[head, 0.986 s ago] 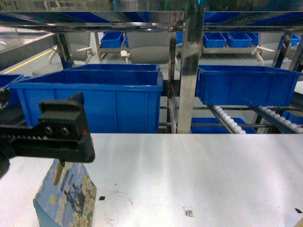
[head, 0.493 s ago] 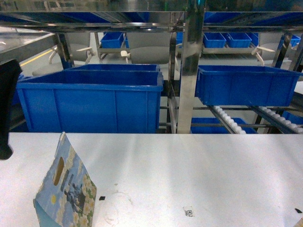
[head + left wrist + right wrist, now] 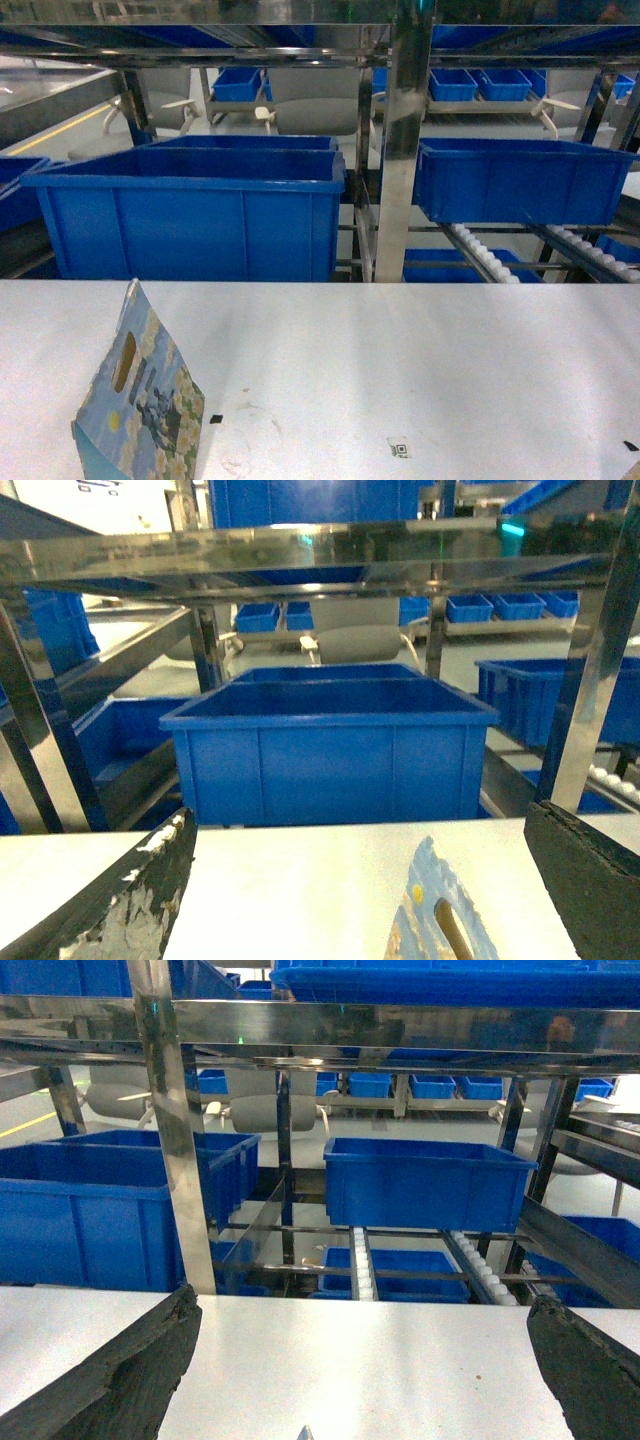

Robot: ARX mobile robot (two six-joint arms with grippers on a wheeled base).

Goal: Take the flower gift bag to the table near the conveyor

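The flower gift bag (image 3: pixel 140 400) stands upright on the table (image 3: pixel 430 340) at its near left, handle hole up. Neither gripper shows in the head view. In the left wrist view the bag's top (image 3: pixel 440 920) rises low between the fingers of my left gripper (image 3: pixel 358 825), nearer the right finger (image 3: pixel 590 880) and touching neither; the jaws stand wide open. My right gripper (image 3: pixel 362 1305) is open too, over bare table (image 3: pixel 370 1360), with only the bag's tip (image 3: pixel 305 1432) at the bottom edge. The conveyor (image 3: pixel 480 250) with its white rollers (image 3: pixel 362 1260) runs behind the table's far edge.
A large blue bin (image 3: pixel 200 210) sits behind the table's far left edge and another blue bin (image 3: pixel 515 180) on the rack at right. A steel post (image 3: pixel 400 140) stands between them. A small QR mark (image 3: pixel 399 447) lies on the tabletop.
The left arm, above the bag a second ago, has pulled away to the left and out of the head view. The bag stays standing in the same spot.
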